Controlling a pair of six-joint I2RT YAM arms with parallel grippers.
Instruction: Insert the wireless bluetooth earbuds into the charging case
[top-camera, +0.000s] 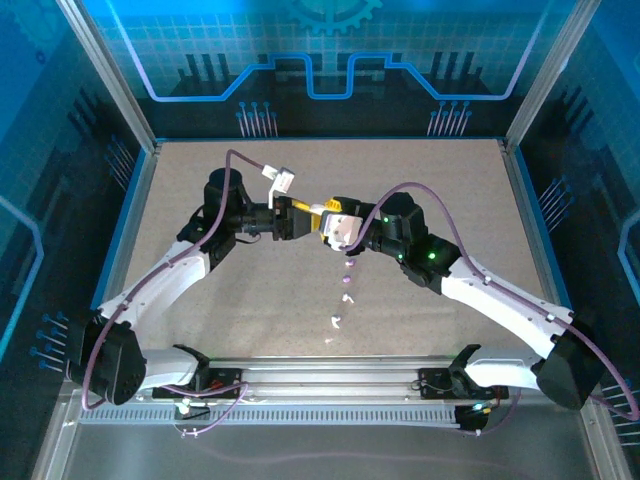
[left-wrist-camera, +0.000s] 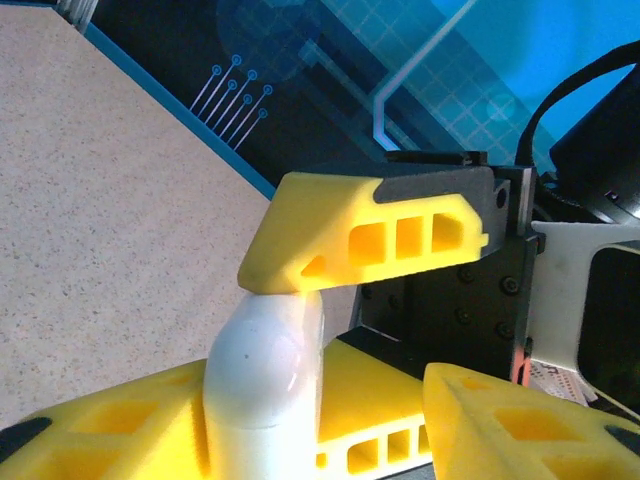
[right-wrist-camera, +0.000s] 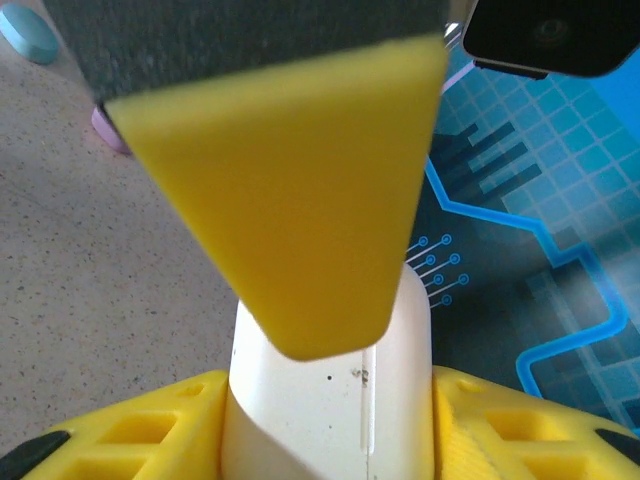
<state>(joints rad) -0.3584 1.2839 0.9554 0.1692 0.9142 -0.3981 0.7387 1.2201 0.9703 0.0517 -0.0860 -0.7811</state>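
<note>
Where the arms meet, the white charging case (top-camera: 343, 233) is held.
Top view: right gripper (top-camera: 336, 228) grasps it; earbuds (top-camera: 348, 284) lie at 6 o'clock of it. Left wrist: left gripper (left-wrist-camera: 318, 420) touches the case, its grip cannot be told. Right wrist: fingers (right-wrist-camera: 120, 430) pinch it.

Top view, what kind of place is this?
Probably a purpose-built robot demo or test cell: blue circuit-print wall panels, an aluminium frame, and a speckled table enclosed by them.

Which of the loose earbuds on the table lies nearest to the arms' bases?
The white earbud at the row's near end; the other white one and the purple ones lie farther away.
</note>
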